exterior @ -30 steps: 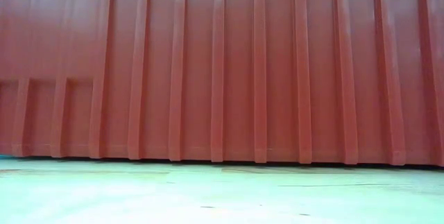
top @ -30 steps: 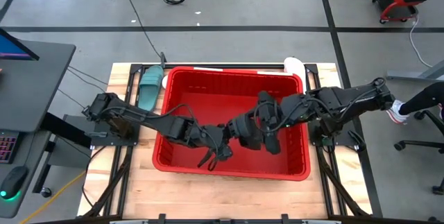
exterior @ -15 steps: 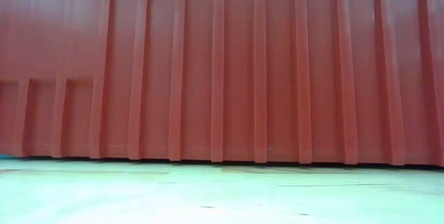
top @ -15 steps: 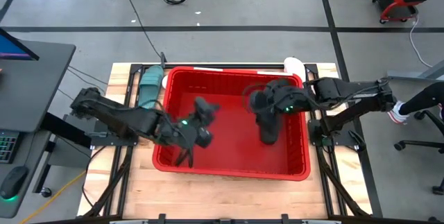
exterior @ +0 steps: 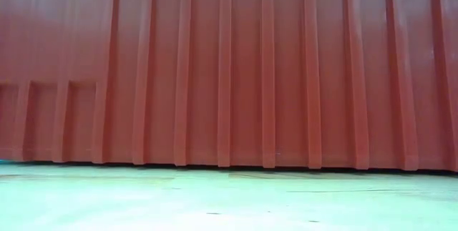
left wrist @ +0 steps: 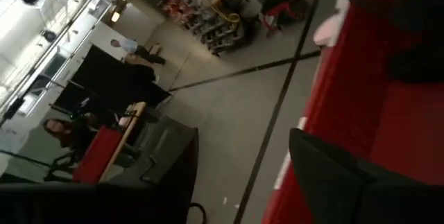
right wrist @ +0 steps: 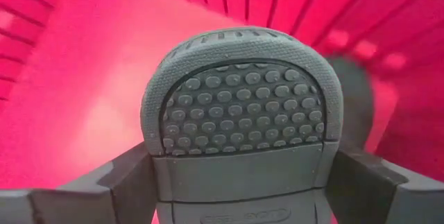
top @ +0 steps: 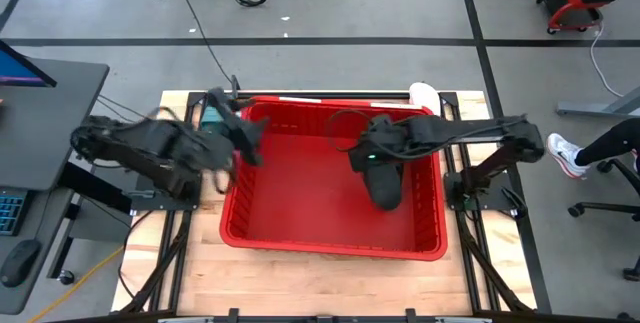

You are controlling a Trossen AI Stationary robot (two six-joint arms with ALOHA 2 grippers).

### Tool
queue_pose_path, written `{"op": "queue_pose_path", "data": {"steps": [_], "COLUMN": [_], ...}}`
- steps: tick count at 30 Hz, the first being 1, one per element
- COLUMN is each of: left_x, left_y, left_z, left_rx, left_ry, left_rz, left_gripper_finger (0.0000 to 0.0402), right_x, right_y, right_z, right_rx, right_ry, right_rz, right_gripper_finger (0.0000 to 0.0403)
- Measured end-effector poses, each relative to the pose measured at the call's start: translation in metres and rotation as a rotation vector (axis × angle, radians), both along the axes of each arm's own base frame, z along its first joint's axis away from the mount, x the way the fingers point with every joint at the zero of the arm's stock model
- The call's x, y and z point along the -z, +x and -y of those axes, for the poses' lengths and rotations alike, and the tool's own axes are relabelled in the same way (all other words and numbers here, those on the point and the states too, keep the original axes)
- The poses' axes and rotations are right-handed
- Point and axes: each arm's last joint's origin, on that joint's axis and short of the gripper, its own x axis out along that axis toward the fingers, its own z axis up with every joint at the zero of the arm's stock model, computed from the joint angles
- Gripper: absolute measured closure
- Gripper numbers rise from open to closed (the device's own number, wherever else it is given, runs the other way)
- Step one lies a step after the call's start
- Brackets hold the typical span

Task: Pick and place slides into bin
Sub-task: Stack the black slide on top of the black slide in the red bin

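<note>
The red bin (top: pixel 330 245) stands mid-table; its ribbed wall fills the low view (exterior: pixel 229 66). My right gripper (top: pixel 374 156) is inside the bin, shut on a black slide (top: pixel 388 187). My left gripper (top: pixel 245 135) is open and empty over the bin's far left corner. A teal slide (top: pixel 209 115) lies on the table outside the bin's left wall, partly hidden by the left arm. A white slide (top: pixel 424 93) lies beyond the bin's far right corner. My right gripper pinches the black slide between its two fingers (right wrist: pixel 132 179), one on each long side (right wrist: pixel 156 161), near one end. The fingers lie along the slide, and its studded sole (right wrist: pixel 243 106) faces the wrist camera. The other end reaches forward over the bin's floor (right wrist: pixel 69 78).
A person's shoe and leg (top: pixel 600 148) show past the table's right edge. A desk with a monitor (top: pixel 30 83) stands at the left. Bare wood (top: pixel 300 288) runs along the near edge of the table.
My left gripper has drawn back from the middle of the bin, where it met the right gripper at the black slide, to the bin's far left corner. My right gripper has gone a little toward the far wall with the slide.
</note>
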Motion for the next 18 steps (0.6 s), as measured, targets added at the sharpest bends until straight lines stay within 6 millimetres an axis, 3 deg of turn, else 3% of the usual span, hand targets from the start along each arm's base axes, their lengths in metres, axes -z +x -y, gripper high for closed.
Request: {"op": "queue_pose_path", "data": {"steps": [5, 10, 14, 18], "left_x": [-0.018, -0.021, -0.019, -0.014], "left_y": [-0.059, -0.115, -0.145, -0.16], "left_z": [-0.018, -0.035, -0.043, -0.047], "left_rx": [-0.023, -0.044, -0.031, -0.009], "left_ry": [-0.087, -0.205, -0.337, -0.443], "left_rz": [0.129, 0.242, 0.333, 0.364], "left_gripper_finger": [0.019, 0.0203, 0.0213, 0.0223], "right_x": [0.024, 0.03, 0.031, 0.037], "right_y": [0.009, 0.003, 0.0, 0.001], "right_z": [0.016, 0.035, 0.052, 0.068], "right_rx": [0.119, 0.252, 0.314, 0.359], "right_ry": [0.101, 0.143, 0.171, 0.181], "right_rz": [-0.13, -0.2, -0.203, -0.227], "right_gripper_finger": [0.0072, 0.0074, 0.0071, 0.0073]}}
